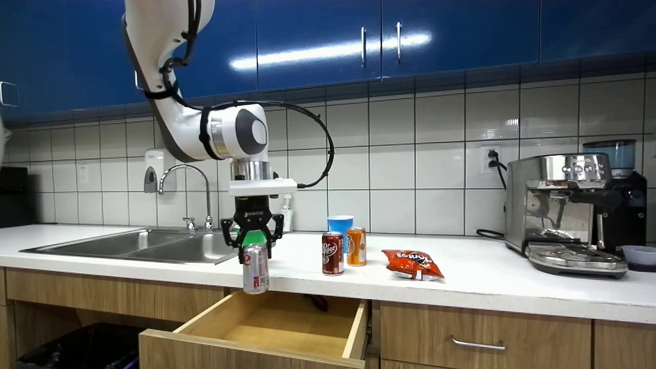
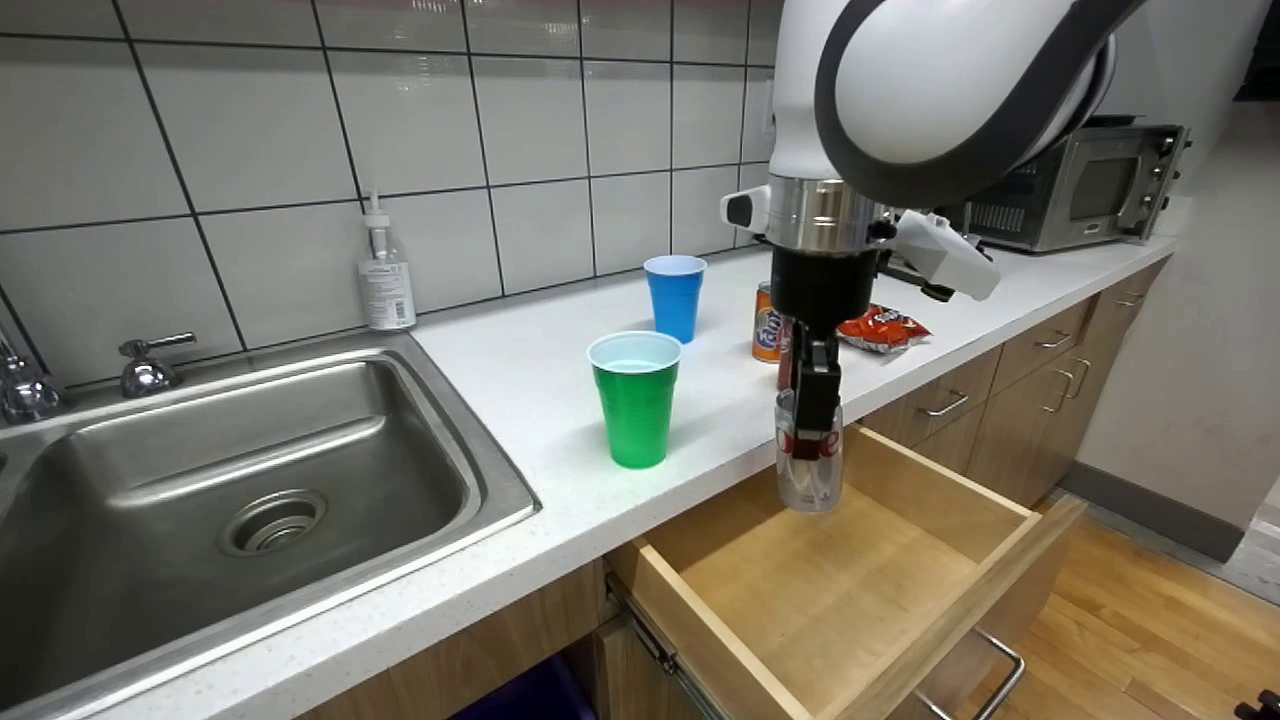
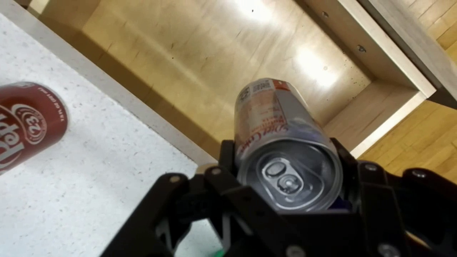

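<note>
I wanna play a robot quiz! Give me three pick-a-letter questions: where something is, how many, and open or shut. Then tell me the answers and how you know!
1. Where is the silver can?
A. In the sink
B. In the gripper
C. On the floor

2. How many drink cans are showing?
A. One
B. Five
C. Three

3. How is the drawer nearest the gripper?
A. Pulled open
B. Fully shut
C. Upside down

1: B, the gripper is clamped around it in the wrist view.
2: C, besides the silver one, a dark red can and an orange can stand on the counter.
3: A, its inside shows in all three views.
</note>
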Robot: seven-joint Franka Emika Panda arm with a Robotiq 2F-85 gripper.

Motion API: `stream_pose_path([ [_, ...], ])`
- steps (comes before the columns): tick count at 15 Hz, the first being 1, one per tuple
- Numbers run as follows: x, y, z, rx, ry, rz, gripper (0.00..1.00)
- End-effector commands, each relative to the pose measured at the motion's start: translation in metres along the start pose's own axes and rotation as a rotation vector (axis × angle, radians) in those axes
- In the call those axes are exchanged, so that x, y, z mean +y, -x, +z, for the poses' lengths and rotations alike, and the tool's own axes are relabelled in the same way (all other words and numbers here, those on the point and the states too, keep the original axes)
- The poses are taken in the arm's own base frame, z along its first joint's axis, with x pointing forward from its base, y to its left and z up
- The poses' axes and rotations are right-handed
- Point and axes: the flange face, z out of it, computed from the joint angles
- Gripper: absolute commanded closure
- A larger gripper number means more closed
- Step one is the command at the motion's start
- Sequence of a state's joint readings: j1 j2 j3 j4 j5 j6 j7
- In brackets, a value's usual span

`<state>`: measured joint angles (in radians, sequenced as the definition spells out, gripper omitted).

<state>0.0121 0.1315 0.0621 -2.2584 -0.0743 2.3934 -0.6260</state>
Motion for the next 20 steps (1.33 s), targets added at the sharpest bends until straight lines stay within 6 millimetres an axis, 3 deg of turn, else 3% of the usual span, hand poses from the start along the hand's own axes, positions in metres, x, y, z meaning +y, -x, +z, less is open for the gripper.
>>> stream_pose_path([
  [1, -0.012, 0.002, 0.0, -0.009, 0.002, -0.056, 0.62],
  [13, -0.05, -0.02, 0.041, -0.031, -0.019, -0.147, 0.62],
  [20, -0.045, -0.02, 0.063, 0.001, -0.011, -0.154, 0.62],
])
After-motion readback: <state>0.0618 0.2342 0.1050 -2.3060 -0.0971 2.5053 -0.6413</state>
